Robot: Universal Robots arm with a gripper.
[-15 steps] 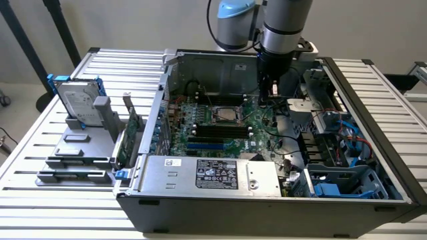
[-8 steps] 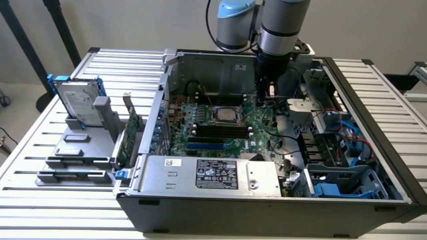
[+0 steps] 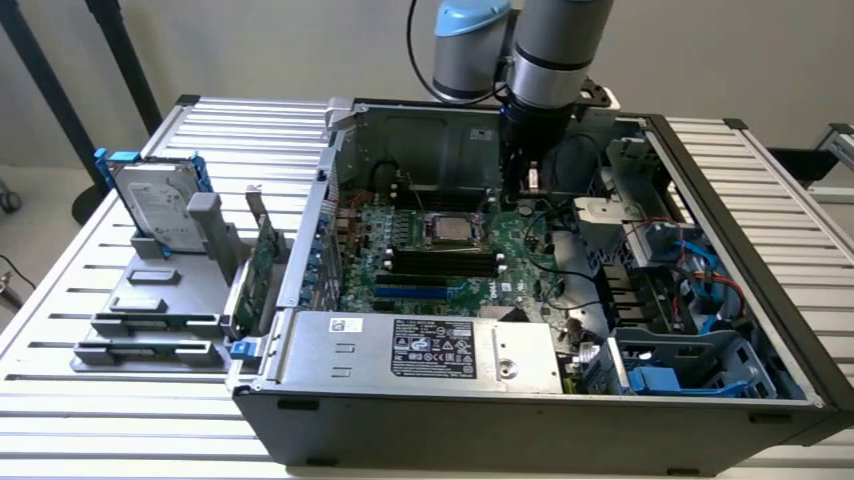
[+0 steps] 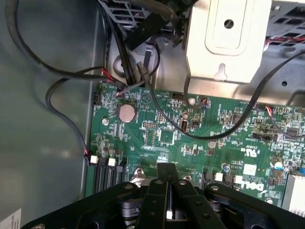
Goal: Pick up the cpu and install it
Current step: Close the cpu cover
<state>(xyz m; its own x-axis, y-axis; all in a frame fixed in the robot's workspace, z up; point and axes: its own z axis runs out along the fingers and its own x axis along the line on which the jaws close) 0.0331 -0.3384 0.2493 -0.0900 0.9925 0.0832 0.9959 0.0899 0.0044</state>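
Silver-grey and square, the small flat cpu (image 3: 447, 229) sits in the metal socket (image 3: 447, 212) on the green motherboard (image 3: 514, 245), so we judge placement done. The black gripper (image 3: 525, 203) hovers at its two o'clock, fingers (image 4: 167, 172) together, nothing visibly held.

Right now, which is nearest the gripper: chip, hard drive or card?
The chip, on the board inside the case; hard drive and card stand outside it.
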